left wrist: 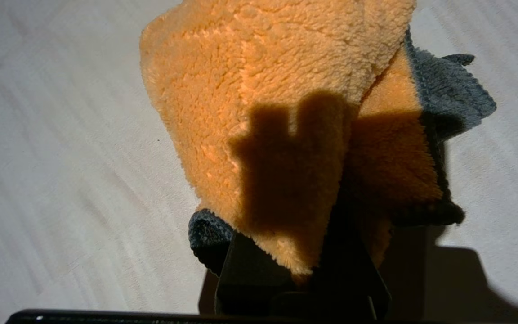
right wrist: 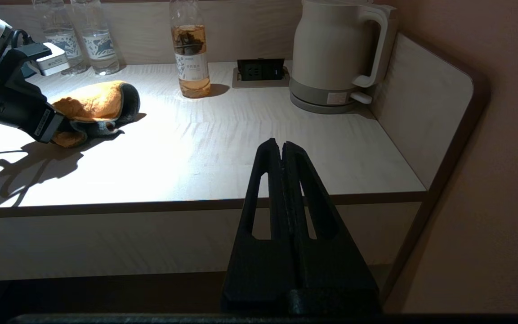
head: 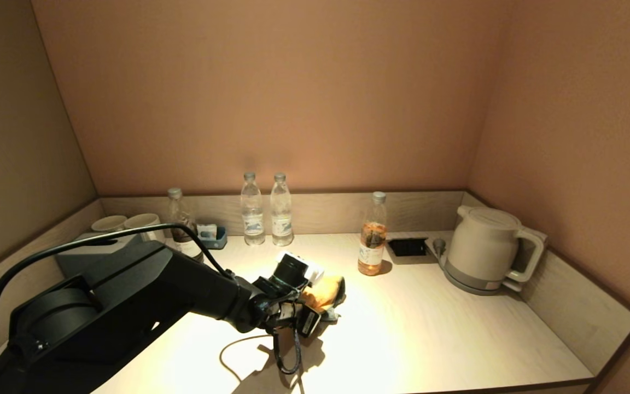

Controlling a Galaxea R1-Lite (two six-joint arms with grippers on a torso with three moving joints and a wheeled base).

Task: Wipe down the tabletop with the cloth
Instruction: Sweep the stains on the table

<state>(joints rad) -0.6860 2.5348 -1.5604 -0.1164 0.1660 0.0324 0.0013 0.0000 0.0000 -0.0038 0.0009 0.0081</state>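
The orange-yellow cloth (head: 323,293) with its dark teal-grey reverse lies bunched on the pale wood-grain tabletop (head: 430,334), near the middle. My left gripper (head: 315,306) is shut on the cloth's near edge and presses it onto the surface. In the left wrist view the cloth (left wrist: 263,90) fills the frame ahead of the black fingers (left wrist: 245,270), which clamp its fuzzy edge. The right wrist view shows the cloth (right wrist: 92,101) and the left arm from the side. My right gripper (right wrist: 282,146) is shut and empty, held off the tabletop's front edge.
Two clear water bottles (head: 264,210) and a tea bottle (head: 372,235) stand at the back. A cream kettle (head: 484,249) sits back right beside a black socket panel (head: 407,247). Mugs (head: 123,223), another bottle and a small blue holder (head: 212,235) stand back left.
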